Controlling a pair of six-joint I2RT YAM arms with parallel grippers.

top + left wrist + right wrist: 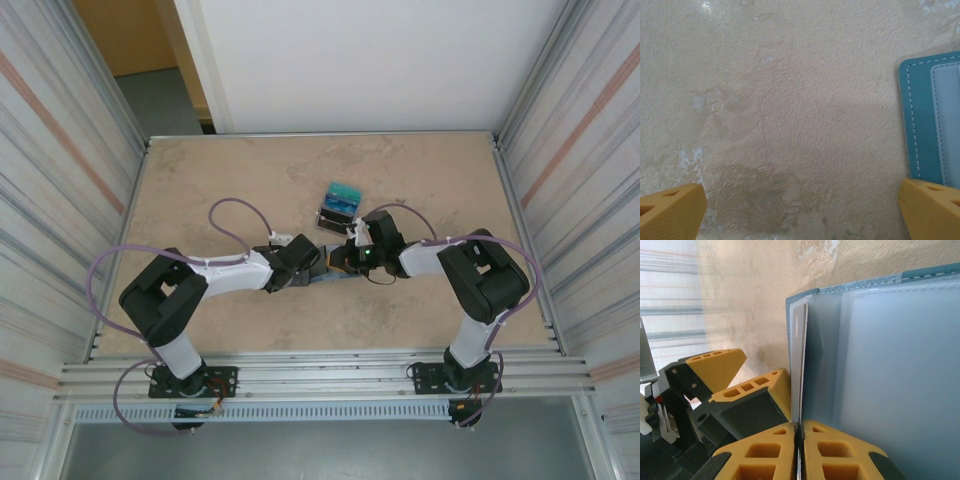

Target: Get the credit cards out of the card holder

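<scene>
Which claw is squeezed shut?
The right claw, pinching a thin card sticking out of the card holder. The left claw stands wide open over the table.

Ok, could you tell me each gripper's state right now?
Left gripper: open, empty.
Right gripper: shut on a credit card at the card holder.

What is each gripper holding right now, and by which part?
The right gripper pinches a card by its near edge, at the holder. The left gripper is open, holding nothing.
</scene>
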